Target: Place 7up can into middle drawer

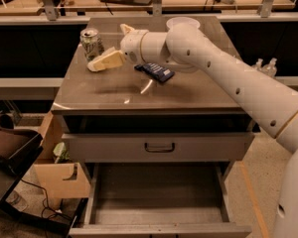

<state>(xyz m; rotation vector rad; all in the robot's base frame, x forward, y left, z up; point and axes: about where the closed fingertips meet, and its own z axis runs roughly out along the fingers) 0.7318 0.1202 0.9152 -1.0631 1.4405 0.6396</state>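
The 7up can [92, 43] stands upright at the back left of the grey cabinet top [119, 95]. It is silvery with green markings and a pull-tab top. My gripper [106, 47] reaches in from the right at the end of the white arm and sits just to the can's right. It is open and empty, with one cream finger [105, 61] low in front of the can and the other up to its right. The middle drawer [156, 200] is pulled out at the bottom of the cabinet, and its bare grey floor is showing.
A dark blue packet [156, 72] lies on the top under my arm. A white bowl [183, 22] stands at the back right. A closed drawer front with a dark handle [159, 147] sits above the open drawer. A cardboard box [59, 175] stands on the left.
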